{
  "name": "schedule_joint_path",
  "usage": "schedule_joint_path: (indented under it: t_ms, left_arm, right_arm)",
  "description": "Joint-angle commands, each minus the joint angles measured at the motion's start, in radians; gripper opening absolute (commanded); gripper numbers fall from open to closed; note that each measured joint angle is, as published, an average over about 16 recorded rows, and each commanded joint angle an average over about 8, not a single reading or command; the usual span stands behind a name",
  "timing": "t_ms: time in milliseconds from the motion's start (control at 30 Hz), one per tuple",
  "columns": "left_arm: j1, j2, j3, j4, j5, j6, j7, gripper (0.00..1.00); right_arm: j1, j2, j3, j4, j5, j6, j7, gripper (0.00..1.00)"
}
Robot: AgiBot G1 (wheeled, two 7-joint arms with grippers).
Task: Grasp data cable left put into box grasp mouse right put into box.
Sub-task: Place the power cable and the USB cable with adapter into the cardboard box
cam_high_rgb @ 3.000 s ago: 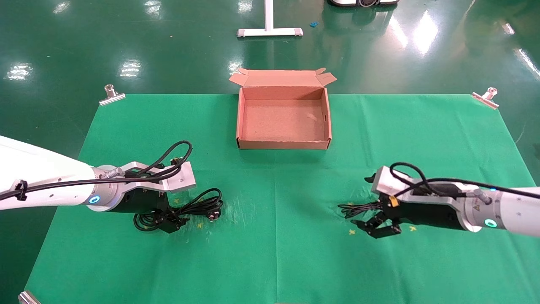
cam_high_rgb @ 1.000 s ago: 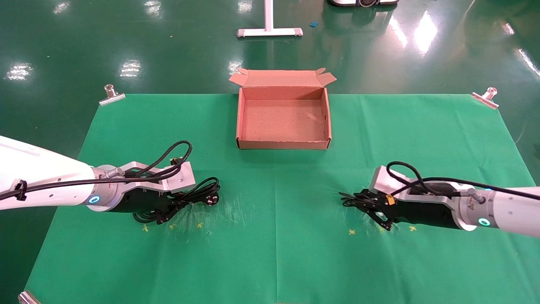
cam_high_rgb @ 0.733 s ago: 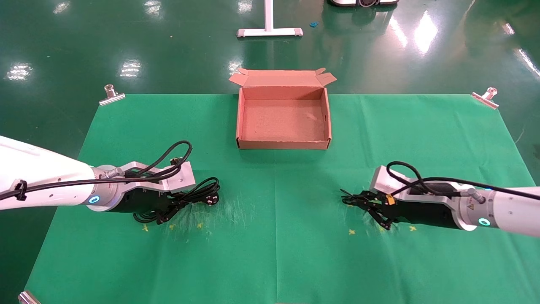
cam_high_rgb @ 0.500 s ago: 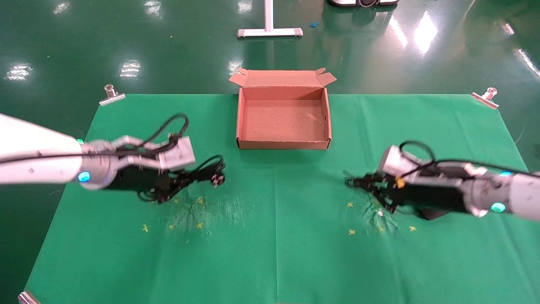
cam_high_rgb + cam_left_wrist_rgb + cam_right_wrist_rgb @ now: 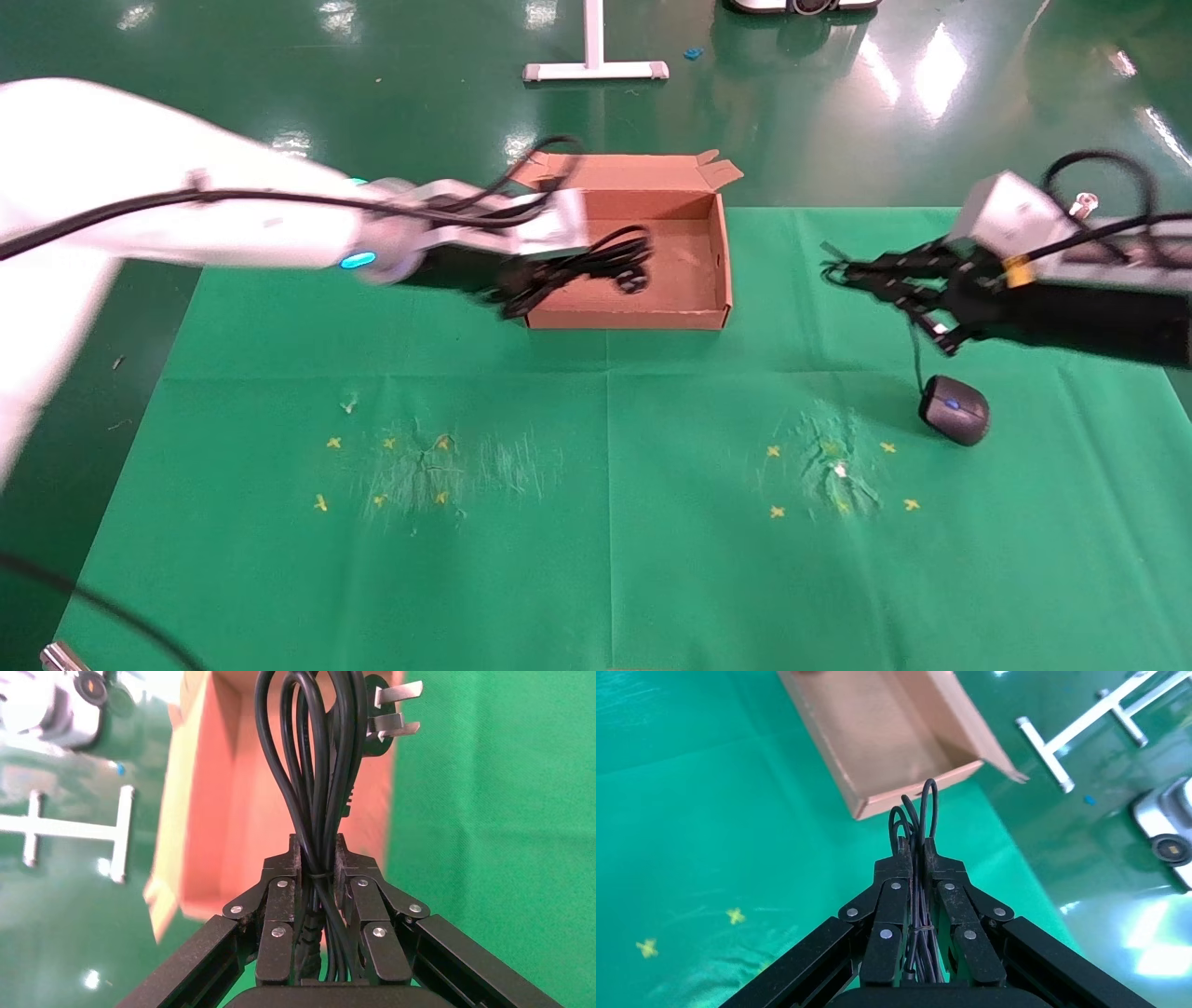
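The brown cardboard box [image 5: 717,270] stands open at the table's far middle. My left gripper [image 5: 545,280] is shut on the power cable [image 5: 610,261], a thick black looped bundle held above the box's front left part. In the left wrist view the gripper [image 5: 318,846] clamps the cable [image 5: 316,755], its pronged plug [image 5: 393,706] over the box [image 5: 232,811]. My right gripper [image 5: 903,284], raised to the right of the box, is shut on the mouse's thin bundled cord [image 5: 918,822]. The black mouse [image 5: 954,410] dangles from that cord, low over the cloth; I cannot tell if it touches.
A green cloth [image 5: 605,559] covers the table, held by metal clips at the corners [image 5: 247,210] [image 5: 1071,216]. Yellow cross marks [image 5: 382,466] [image 5: 838,475] lie at front left and front right. A white stand base [image 5: 594,70] is on the floor beyond.
Both arms rose from the cloth and the left moved toward the box. The left carried the power cable over the box. The right lifted the cord, and the mouse now hangs in view.
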Motion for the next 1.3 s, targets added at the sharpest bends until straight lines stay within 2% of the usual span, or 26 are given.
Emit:
schedule_joint_path:
  t_ms: [33,133,233,433,700,1000,1300]
  left_arm:
    - [-0.025,0.075,0.004,0.124,0.002,-0.061,0.094,0.0]
    - [-0.045,0.116,0.032,0.196,-0.049,-0.125,0.187,0.0]
    - [-0.05,0.125,0.079,0.206,-0.125,-0.167,0.244,0.0]
    - [-0.053,0.126,0.198,0.195,-0.268,-0.228,0.274,0.0]
    - [-0.077,0.126,0.353,0.205,-0.356,-0.301,0.252,1.0]
    - [-0.093,0.125,0.467,0.201,-0.427,-0.411,0.224,1.0]
    - [-0.115,0.118,0.54,0.232,-0.473,-0.5,0.208,1.0]
  right_arm:
    - [0.008,0.021,0.011,0.009,0.015,-0.014,-0.006,0.0]
    - [0.004,0.051,0.023,0.006,0.029,-0.024,-0.017,0.0]
    - [-0.001,0.075,0.033,-0.002,0.039,-0.03,-0.029,0.0]
    - [0.002,0.102,0.046,-0.027,0.051,-0.039,-0.056,0.0]
    - [0.011,0.111,0.058,-0.05,0.072,-0.054,-0.08,0.0]
    - [0.021,0.114,0.087,-0.053,0.141,-0.078,-0.088,0.0]
    - [0.047,0.113,0.108,-0.054,0.187,-0.105,-0.107,0.0]
